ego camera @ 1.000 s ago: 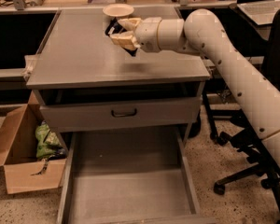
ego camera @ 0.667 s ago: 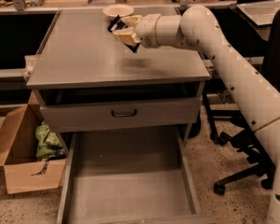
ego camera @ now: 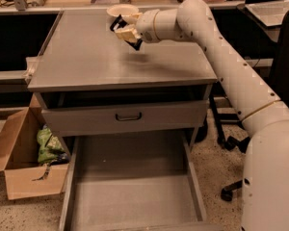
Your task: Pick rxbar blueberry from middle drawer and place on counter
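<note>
My gripper [ego camera: 125, 32] hangs just above the back part of the grey counter [ego camera: 86, 61]. It is opening around the rxbar blueberry [ego camera: 136, 44], whose dark ends stick out on both sides of the tan fingers [ego camera: 127, 34]. The bar is off the counter's surface. The middle drawer [ego camera: 135, 186] is pulled out at the bottom of the view, and its bare grey floor shows nothing in it.
A white bowl [ego camera: 122, 9] stands on the counter's back edge, right behind the gripper. A shut drawer front with a dark handle [ego camera: 128, 116] sits above the open drawer. A cardboard box [ego camera: 19, 177] with a green bag [ego camera: 48, 146] stands at the left. An office chair [ego camera: 279, 81] is at the right.
The gripper with the bar has moved a little further toward the back of the counter, nearer the white bowl. The drawer has not moved.
</note>
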{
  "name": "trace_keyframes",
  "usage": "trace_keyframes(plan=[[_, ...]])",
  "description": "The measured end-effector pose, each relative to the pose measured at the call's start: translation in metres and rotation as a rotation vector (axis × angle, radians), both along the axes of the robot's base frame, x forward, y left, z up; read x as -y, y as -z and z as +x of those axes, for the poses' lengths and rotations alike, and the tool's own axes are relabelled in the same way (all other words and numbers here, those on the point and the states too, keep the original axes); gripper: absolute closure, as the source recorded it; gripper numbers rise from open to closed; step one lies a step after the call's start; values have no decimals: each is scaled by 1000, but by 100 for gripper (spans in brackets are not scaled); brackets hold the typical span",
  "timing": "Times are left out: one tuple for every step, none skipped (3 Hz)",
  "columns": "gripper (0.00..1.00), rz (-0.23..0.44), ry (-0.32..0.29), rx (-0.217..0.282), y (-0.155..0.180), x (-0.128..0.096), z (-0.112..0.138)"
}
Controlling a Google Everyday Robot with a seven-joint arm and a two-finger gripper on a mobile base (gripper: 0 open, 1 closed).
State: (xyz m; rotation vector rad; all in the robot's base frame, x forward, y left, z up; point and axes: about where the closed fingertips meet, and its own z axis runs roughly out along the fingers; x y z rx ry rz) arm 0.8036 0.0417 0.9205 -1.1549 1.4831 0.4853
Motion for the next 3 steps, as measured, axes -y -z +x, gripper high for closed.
trace_keyframes(plan=[[35,8,2,5,-6,0,2],[10,8,1,4,-5,0,1],[0,8,1,4,-5,0,1]])
